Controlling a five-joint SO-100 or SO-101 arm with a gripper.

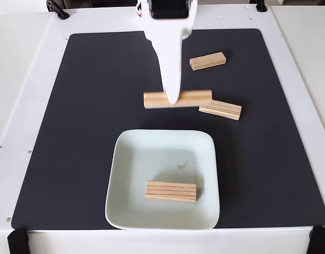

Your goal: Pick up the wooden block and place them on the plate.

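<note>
The tool (173, 99) holds a wooden block (196, 97) at its middle, a balanced grip for this light, stiff, grooved piece.

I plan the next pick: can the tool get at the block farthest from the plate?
Probably yes: that block lies alone on the mat, nothing over it, beside the tool.

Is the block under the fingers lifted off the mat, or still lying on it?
Lifted. The fingers straddle the middle wooden block above the plate, holding it clear of the mat.
</note>
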